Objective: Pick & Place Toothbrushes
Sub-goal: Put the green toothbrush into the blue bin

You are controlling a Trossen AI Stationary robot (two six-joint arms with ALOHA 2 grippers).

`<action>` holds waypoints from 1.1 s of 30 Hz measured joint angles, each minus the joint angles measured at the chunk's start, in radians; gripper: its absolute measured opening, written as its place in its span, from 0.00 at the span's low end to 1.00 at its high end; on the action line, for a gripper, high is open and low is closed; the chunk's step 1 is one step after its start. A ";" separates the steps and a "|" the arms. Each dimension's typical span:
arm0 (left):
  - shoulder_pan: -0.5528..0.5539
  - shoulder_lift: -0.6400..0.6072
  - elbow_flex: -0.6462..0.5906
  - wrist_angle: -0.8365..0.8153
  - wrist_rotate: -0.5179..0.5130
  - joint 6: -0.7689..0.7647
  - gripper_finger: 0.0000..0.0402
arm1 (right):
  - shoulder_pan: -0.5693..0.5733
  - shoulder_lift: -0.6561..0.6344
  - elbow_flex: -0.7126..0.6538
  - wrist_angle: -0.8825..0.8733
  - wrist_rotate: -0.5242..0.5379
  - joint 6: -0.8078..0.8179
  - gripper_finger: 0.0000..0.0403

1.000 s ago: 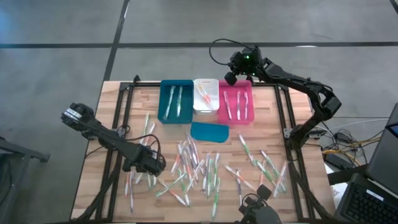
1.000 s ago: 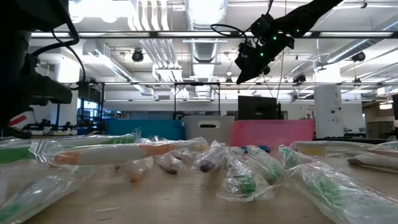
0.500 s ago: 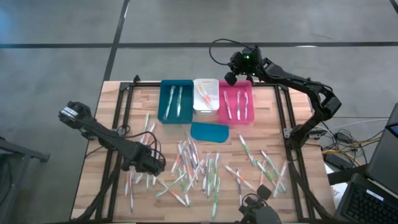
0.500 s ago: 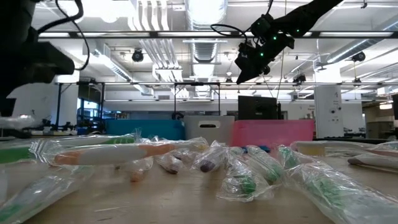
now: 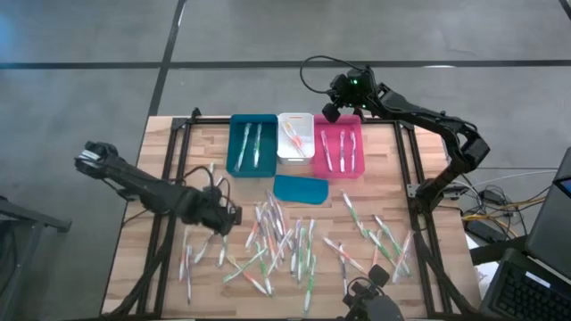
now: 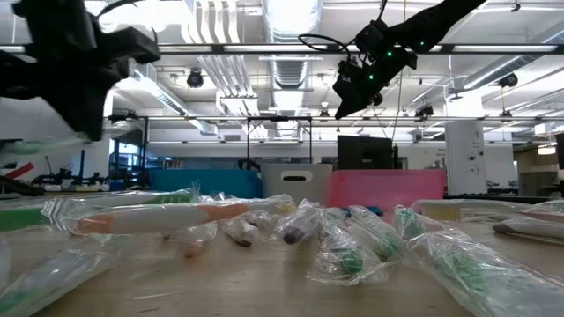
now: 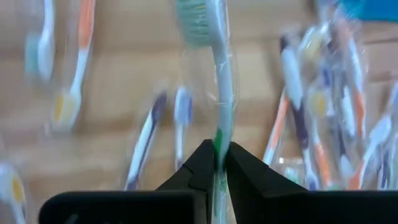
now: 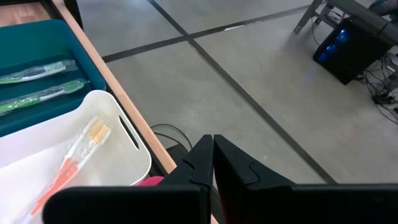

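Sorted so far: two toothbrushes in the teal bin, one in the white bin, three in the pink bin at the desk's far edge. Outstanding: dozens of loose toothbrushes across the desk's near half. Left gripper jaws clamp a green toothbrush near the left edge; right gripper, jaws shut and empty, waits over the bins.

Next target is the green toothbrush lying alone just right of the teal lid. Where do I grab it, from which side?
Take the green toothbrush at mid-handle, straight down from above, jaws across its length: it lies flat and slanted, with bare table on both sides.
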 joint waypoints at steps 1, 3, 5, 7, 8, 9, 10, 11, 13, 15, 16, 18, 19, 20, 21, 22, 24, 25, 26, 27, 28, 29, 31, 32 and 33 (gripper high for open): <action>0.023 -0.002 0.001 0.008 -0.007 0.045 0.08 | 0.000 0.000 0.000 -0.001 0.000 0.000 0.02; 0.075 -0.004 0.004 0.032 -0.010 0.138 0.08 | 0.000 0.000 0.000 -0.004 0.000 0.000 0.02; 0.129 -0.004 0.008 0.057 -0.011 0.239 0.08 | 0.000 0.000 0.000 -0.005 0.000 0.000 0.02; 0.183 -0.004 0.013 0.090 -0.012 0.333 0.08 | 0.000 0.000 0.000 -0.005 0.000 0.000 0.02; 0.210 -0.004 0.016 0.102 -0.013 0.380 0.08 | 0.000 0.000 0.000 -0.006 0.000 0.000 0.02; 0.238 -0.004 0.017 0.113 -0.014 0.424 0.08 | 0.000 0.000 0.000 -0.006 0.000 0.000 0.02; 0.265 -0.004 0.018 0.124 -0.014 0.466 0.08 | 0.000 0.000 0.000 -0.006 0.000 0.000 0.02; 0.291 -0.004 0.019 0.133 -0.014 0.504 0.08 | 0.000 0.000 0.000 -0.006 0.000 0.000 0.02; 0.344 -0.004 0.025 0.137 -0.013 0.575 0.08 | 0.000 0.000 0.000 -0.007 0.000 0.000 0.02; 0.393 -0.004 0.036 0.139 -0.013 0.640 0.08 | 0.000 0.000 0.000 -0.007 0.000 0.000 0.02; 0.418 -0.004 0.041 0.140 -0.013 0.670 0.08 | 0.000 0.000 0.000 -0.007 0.000 -0.003 0.02; 0.467 -0.004 0.054 0.144 -0.012 0.732 0.08 | 0.000 0.000 0.000 -0.007 0.000 -0.008 0.02; 0.491 -0.004 0.063 0.150 -0.012 0.762 0.08 | 0.000 0.000 0.000 -0.007 0.000 -0.008 0.02; 0.515 -0.004 0.070 0.158 -0.012 0.789 0.08 | 0.000 0.000 0.000 -0.007 0.000 -0.008 0.02; 0.537 -0.004 0.077 0.167 -0.012 0.814 0.08 | 0.000 0.000 0.000 -0.006 0.000 -0.008 0.02; 0.558 -0.004 0.084 0.174 -0.011 0.840 0.08 | 0.000 0.000 0.000 -0.006 0.000 -0.008 0.02; 0.603 -0.004 0.103 0.192 -0.010 0.893 0.08 | 0.000 0.000 0.000 -0.007 0.000 -0.008 0.02; 0.625 -0.004 0.112 0.201 -0.009 0.917 0.08 | 0.000 0.000 0.000 -0.006 0.000 -0.008 0.02; 0.647 -0.004 0.120 0.204 -0.009 0.935 0.08 | 0.000 0.000 0.000 -0.007 0.000 -0.009 0.02; 0.668 -0.004 0.127 0.207 -0.008 0.948 0.08 | 0.000 0.000 0.000 -0.006 0.000 -0.011 0.02; 0.690 -0.004 0.134 0.215 -0.006 0.965 0.08 | 0.000 0.000 0.000 -0.006 0.000 -0.011 0.02; 0.710 -0.004 0.141 0.224 -0.003 0.984 0.08 | 0.000 0.000 0.000 -0.006 0.000 -0.011 0.02; 0.754 -0.001 0.154 0.243 0.001 1.022 0.08 | 0.000 0.000 0.000 -0.006 0.000 -0.011 0.02; 0.774 0.005 0.163 0.245 0.005 1.040 0.08 | 0.000 0.000 0.000 -0.006 0.000 -0.011 0.02; 0.792 0.013 0.173 0.247 0.009 1.057 0.08 | 0.000 0.000 0.000 -0.006 0.000 -0.010 0.02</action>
